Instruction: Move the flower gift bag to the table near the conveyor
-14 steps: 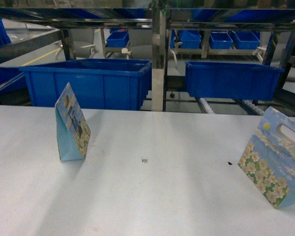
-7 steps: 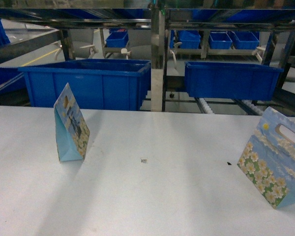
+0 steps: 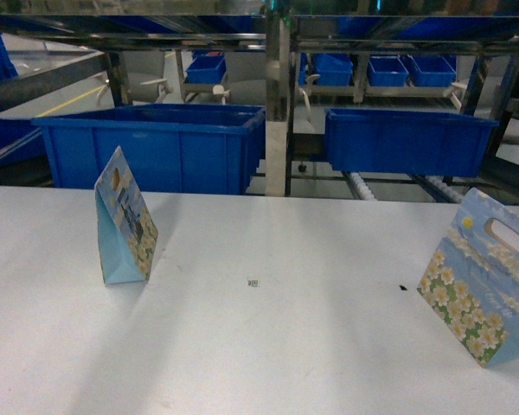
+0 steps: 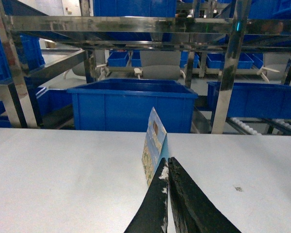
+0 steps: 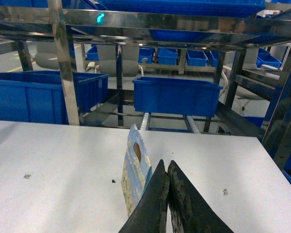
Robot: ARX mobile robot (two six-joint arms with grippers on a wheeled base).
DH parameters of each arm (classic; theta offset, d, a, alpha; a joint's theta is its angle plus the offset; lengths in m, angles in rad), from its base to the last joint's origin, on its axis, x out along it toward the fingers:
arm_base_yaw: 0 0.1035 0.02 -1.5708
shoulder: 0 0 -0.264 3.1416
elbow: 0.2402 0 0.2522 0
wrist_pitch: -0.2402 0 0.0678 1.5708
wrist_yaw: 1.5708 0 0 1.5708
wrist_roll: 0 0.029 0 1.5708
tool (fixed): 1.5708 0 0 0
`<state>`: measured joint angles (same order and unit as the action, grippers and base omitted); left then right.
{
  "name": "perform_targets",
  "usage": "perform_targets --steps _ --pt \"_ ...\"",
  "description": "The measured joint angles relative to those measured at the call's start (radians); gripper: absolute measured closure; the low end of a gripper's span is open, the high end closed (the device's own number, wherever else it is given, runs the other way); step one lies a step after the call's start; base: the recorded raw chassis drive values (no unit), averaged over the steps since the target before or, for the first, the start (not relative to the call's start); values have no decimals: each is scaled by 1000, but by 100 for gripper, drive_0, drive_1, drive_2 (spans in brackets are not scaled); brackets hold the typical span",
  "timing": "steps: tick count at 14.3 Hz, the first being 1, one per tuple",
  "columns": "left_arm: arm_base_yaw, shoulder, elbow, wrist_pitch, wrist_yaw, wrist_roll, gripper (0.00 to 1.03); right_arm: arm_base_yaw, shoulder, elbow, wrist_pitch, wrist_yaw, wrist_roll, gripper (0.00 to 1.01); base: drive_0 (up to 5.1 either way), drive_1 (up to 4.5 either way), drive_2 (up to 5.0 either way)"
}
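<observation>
Behind the work surface stands a large blue plastic bin (image 3: pixel 156 145) on the left, with a second blue bin (image 3: pixel 408 138) to its right, a steel upright post (image 3: pixel 278 104) between them. Farther back, smaller blue bins (image 3: pixel 389 69) sit in a row on a steel rack (image 3: pixel 121 39).

A warehouse or factory sorting line is showing here: blue bins (image 3: pixel 160 143) are sitting on steel racks (image 4: pixel 136 24), a roller conveyor (image 5: pixel 144 119) running behind the tabletop (image 3: pixel 268 346).

Bright neutral light, sharp focus
</observation>
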<state>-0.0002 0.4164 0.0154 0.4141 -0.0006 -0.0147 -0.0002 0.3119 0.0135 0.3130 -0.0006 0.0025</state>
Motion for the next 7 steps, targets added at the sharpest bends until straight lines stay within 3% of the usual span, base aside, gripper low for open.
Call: perform_targets --steps 7 --pt "0 -171 0 -167 0 0 101 0 -129 0 -127 0 0 99 0 0 0"
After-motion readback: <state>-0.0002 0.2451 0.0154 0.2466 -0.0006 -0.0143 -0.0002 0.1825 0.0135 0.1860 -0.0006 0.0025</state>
